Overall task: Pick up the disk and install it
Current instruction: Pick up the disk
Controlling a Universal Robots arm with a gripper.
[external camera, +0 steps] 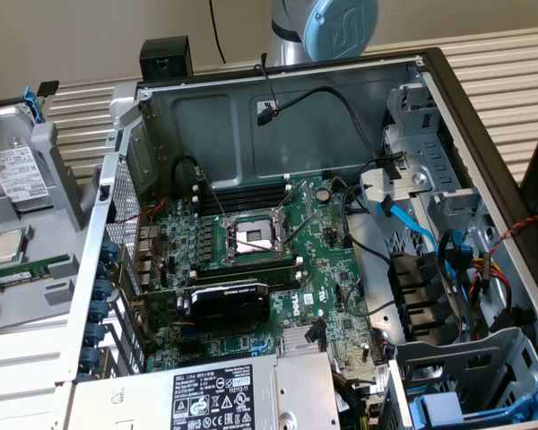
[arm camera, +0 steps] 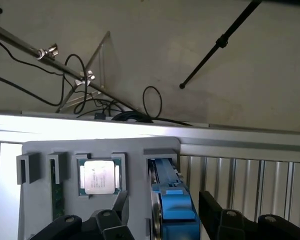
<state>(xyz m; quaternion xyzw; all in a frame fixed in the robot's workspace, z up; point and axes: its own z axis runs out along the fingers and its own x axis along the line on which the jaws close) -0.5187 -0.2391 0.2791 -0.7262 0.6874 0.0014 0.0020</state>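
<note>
The disk is a silver drive with a white label in a blue frame. It stands on edge in a grey holder at the exterior view's left, outside the computer case. In the wrist view the disk shows edge-on, blue frame towards the camera, in a slot of the holder. My gripper straddles it, open. One black finger is on the chip's side and the other finger on the far side. Small gaps show between each finger and the disk.
A square silver processor chip and a memory stick sit in the same holder. The open computer case holds a motherboard, loose cables and another blue-framed drive in its bay at the exterior view's lower right. The arm's base stands behind the case.
</note>
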